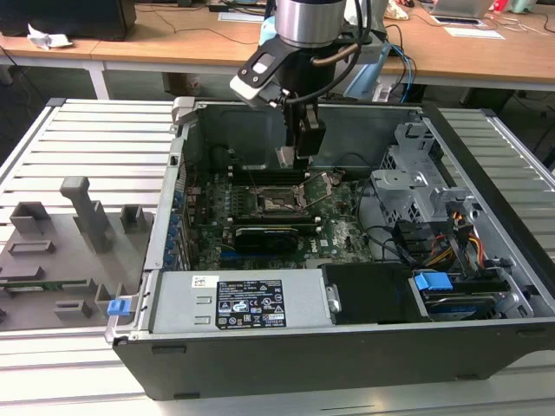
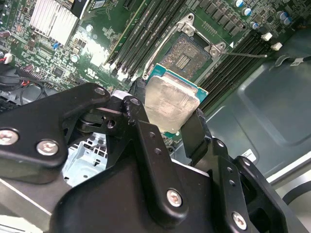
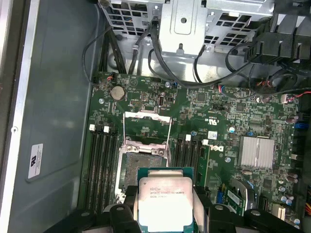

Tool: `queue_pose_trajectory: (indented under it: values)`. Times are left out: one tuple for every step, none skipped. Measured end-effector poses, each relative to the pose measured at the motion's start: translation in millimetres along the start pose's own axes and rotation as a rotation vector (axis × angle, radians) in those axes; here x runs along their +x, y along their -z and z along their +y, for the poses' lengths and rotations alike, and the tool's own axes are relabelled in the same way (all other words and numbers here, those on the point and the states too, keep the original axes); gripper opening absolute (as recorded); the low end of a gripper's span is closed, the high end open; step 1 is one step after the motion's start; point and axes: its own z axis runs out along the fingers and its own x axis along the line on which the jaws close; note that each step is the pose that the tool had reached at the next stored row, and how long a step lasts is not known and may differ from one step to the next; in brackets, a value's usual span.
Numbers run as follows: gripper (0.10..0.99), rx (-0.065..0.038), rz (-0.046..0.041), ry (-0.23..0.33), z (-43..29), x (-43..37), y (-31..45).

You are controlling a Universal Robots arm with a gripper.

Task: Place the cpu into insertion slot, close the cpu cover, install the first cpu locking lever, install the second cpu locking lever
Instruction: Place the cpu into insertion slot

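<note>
Held: cpu (image 2: 171, 103), fingers (image 2: 194, 133) closed on two opposite edges. Hangs above board near slot (image 3: 145, 158), apart, not seated. Hinged cover (image 3: 146, 115) stands open. Judgement: light, stiff, fragile contacts; edge grip only, gentle squeeze.

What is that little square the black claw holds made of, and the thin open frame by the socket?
The cpu: dull silvery-grey metal top, by its soft sheen, on a green-edged board, probably laminate. The cpu cover: thin bare metal, likely steel, bright and shiny. The gripper holding the cpu has matte black fingers, plastic or coated metal; I cannot tell.
</note>
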Motion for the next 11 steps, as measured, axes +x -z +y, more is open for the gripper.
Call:
queue_pose_trajectory:
  values:
    - [0.537, 0.0, 0.0, 0.0, 0.0, 0.0, -0.3]
    - [0.537, 0.0, 0.0, 0.0, 0.0, 0.0, -0.5]
    - [0.537, 0.0, 0.0, 0.0, -0.1, 0.0, -0.9]
    - [0.537, 0.0, 0.0, 0.0, -0.1, 0.0, -1.3]
    - [0.537, 0.0, 0.0, 0.0, -0.1, -0.1, -1.7]
    - [0.537, 0.0, -0.0001, 0.0, -0.1, -0.1, -2.0]
    - [0.537, 0.0, 0.0, 0.0, -0.1, -0.1, -2.2]
    - [0.537, 0.0, 0.0, 0.0, -0.1, -0.1, -2.5]
    - [0.537, 0.0, 0.0, 0.0, -0.1, -0.1, -2.7]
    - [0.537, 0.0, 0.0, 0.0, -0.1, -0.1, -3.0]
    - [0.537, 0.0, 0.0001, 0.0, -0.2, -0.1, -3.4]
